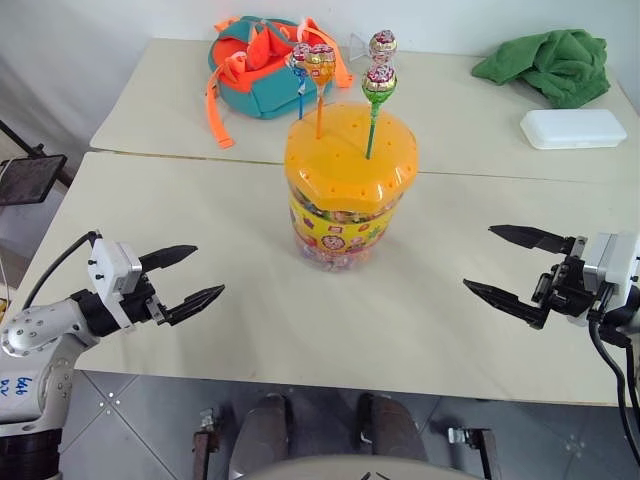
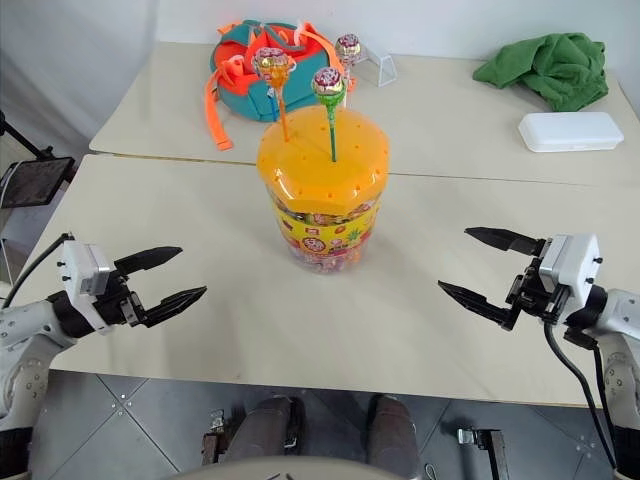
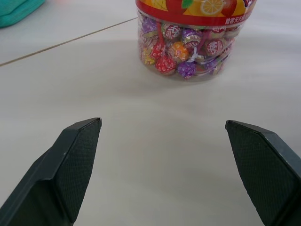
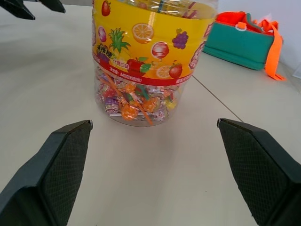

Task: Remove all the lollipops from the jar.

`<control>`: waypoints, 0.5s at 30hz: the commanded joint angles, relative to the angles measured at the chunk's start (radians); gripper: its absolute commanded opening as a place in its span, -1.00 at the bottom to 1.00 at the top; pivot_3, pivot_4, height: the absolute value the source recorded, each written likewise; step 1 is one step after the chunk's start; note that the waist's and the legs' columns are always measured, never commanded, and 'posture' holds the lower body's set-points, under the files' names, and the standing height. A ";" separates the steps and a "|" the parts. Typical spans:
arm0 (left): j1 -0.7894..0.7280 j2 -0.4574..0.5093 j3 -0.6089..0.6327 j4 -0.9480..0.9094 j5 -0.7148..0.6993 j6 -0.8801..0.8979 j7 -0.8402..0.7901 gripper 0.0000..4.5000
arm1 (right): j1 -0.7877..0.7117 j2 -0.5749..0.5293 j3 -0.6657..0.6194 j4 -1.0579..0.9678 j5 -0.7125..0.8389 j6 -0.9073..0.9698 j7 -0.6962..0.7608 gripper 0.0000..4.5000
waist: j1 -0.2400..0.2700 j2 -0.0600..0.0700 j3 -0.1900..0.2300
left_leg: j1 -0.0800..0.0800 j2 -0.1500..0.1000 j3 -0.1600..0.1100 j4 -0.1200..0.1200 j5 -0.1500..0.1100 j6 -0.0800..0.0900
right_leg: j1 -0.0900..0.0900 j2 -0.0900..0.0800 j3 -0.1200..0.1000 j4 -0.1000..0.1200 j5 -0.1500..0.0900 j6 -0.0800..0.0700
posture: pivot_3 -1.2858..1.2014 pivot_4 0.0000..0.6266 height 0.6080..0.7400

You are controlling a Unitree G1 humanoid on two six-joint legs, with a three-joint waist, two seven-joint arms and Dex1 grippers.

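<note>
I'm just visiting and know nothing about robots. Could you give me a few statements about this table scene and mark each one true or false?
1. Lollipops stand upright in holes in the jar's orange lid. True.
2. The left gripper holds a lollipop. False: its fingers are open and empty, apart from the jar.
3. The right gripper is open and holds nothing. True.
4. The jar lies tipped on its side. False: it stands upright on the table.
5. A green cloth lies on the far table, near a white box. True.
</note>
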 commanded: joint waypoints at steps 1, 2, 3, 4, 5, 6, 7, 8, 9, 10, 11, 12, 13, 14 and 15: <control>-0.141 0.003 0.042 0.047 -0.114 0.085 0.025 1.00 | -0.006 0.032 -0.047 -0.106 0.104 0.025 -0.043 0.98 | 0.002 0.000 0.000 | 0.000 0.000 0.000 0.000 0.000 0.000 | 0.000 0.000 0.000 0.000 0.000 0.000 | 0.03 -0.52 1.00; -0.202 -0.003 0.057 0.070 -0.171 0.134 0.042 1.00 | -0.009 0.040 -0.052 -0.141 0.133 0.047 -0.069 0.98 | 0.008 0.000 0.001 | 0.000 0.000 0.000 0.000 0.000 0.000 | 0.000 0.000 0.000 0.000 0.000 0.000 | 0.03 -0.52 1.00; -0.267 -0.007 0.071 0.091 -0.232 0.189 0.054 1.00 | -0.012 0.049 -0.059 -0.173 0.165 0.071 -0.097 0.98 | 0.010 -0.001 0.001 | -0.001 0.001 -0.002 0.002 0.000 0.000 | 0.000 0.001 -0.001 0.002 0.000 0.000 | 0.03 -0.52 1.00; -0.367 -0.019 0.075 0.128 -0.296 0.241 0.063 1.00 | -0.031 0.067 -0.065 -0.223 0.216 0.095 -0.154 0.98 | 0.007 -0.001 0.001 | -0.003 0.002 -0.004 0.005 0.000 -0.001 | 0.000 0.002 -0.001 0.003 0.000 0.000 | 0.03 -0.52 1.00; -0.453 -0.031 0.067 0.160 -0.329 0.271 0.071 1.00 | -0.048 0.079 -0.069 -0.271 0.263 0.118 -0.206 0.98 | 0.007 -0.001 0.001 | -0.003 0.002 -0.004 0.006 0.000 -0.001 | 0.000 0.002 -0.001 0.003 0.000 0.000 | 0.03 -0.52 1.00; -0.538 -0.047 0.058 0.196 -0.353 0.294 0.079 1.00 | -0.064 0.086 -0.069 -0.314 0.303 0.138 -0.251 0.98 | 0.010 -0.001 0.001 | -0.002 0.001 -0.004 0.006 -0.001 -0.001 | 0.001 0.001 0.000 0.004 0.000 0.000 | 0.03 -0.52 1.00; -0.611 -0.064 0.044 0.233 -0.360 0.305 0.082 1.00 | -0.079 0.092 -0.064 -0.349 0.329 0.150 -0.281 0.98 | 0.009 -0.001 0.001 | -0.002 0.001 -0.005 0.007 -0.001 -0.001 | 0.001 0.002 -0.001 0.005 0.000 0.000 | 0.03 -0.52 1.00; -0.653 -0.074 0.036 0.256 -0.359 0.312 0.081 1.00 | -0.086 0.095 -0.062 -0.368 0.343 0.160 -0.296 0.98 | 0.008 -0.001 0.001 | -0.002 0.001 -0.005 0.007 -0.001 -0.001 | 0.001 0.002 -0.001 0.005 0.000 0.000 | 0.03 -0.52 1.00; -0.696 -0.084 0.024 0.284 -0.354 0.319 0.076 1.00 | -0.094 0.105 -0.057 -0.384 0.345 0.154 -0.305 0.98 | 0.007 -0.001 0.000 | -0.002 0.001 -0.005 0.007 -0.001 -0.001 | 0.001 0.001 -0.001 0.006 0.000 0.000 | 0.03 -0.52 1.00; -0.767 -0.093 -0.028 0.327 -0.318 0.302 0.022 1.00 | -0.108 0.122 -0.045 -0.416 0.360 0.154 -0.341 0.98 | 0.005 -0.001 0.000 | -0.001 0.001 -0.004 0.007 -0.002 -0.001 | 0.001 0.002 -0.001 0.006 0.000 0.000 | 0.03 -0.52 1.00; -0.815 -0.098 -0.065 0.358 -0.291 0.288 -0.018 1.00 | -0.118 0.134 -0.037 -0.438 0.371 0.156 -0.369 0.98 | 0.003 -0.001 0.000 | -0.001 0.001 -0.004 0.006 -0.002 -0.001 | 0.001 0.002 -0.001 0.006 0.000 0.000 | 0.03 -0.52 1.00; -0.865 -0.106 -0.102 0.401 -0.259 0.285 -0.030 1.00 | -0.128 0.144 -0.026 -0.458 0.372 0.157 -0.391 0.98 | 0.001 -0.002 0.000 | -0.001 0.001 -0.004 0.006 -0.002 -0.001 | 0.001 0.002 -0.001 0.006 0.000 0.000 | 0.03 -0.52 1.00; -0.918 -0.127 -0.130 0.448 -0.233 0.263 -0.047 1.00 | -0.140 0.153 -0.014 -0.477 0.372 0.159 -0.415 0.98 | 0.002 -0.002 0.001 | -0.002 0.001 -0.004 0.006 -0.002 -0.001 | 0.000 0.002 -0.001 0.005 0.000 0.000 | 0.03 -0.52 1.00; -0.958 -0.142 -0.155 0.490 -0.212 0.271 -0.052 1.00 | -0.150 0.156 -0.003 -0.491 0.370 0.163 -0.431 0.98 | 0.000 -0.002 0.001 | -0.003 0.001 -0.004 0.007 -0.002 -0.001 | 0.000 0.002 -0.001 0.005 0.000 0.000 | 0.03 -0.52 1.00; -0.994 -0.159 -0.188 0.533 -0.174 0.246 -0.064 1.00 | -0.162 0.158 0.008 -0.503 0.370 0.168 -0.450 0.98 | -0.001 -0.002 0.001 | -0.003 0.001 -0.003 0.007 -0.002 -0.001 | 0.000 0.002 -0.001 0.004 0.000 0.000 | 0.03 -0.52 1.00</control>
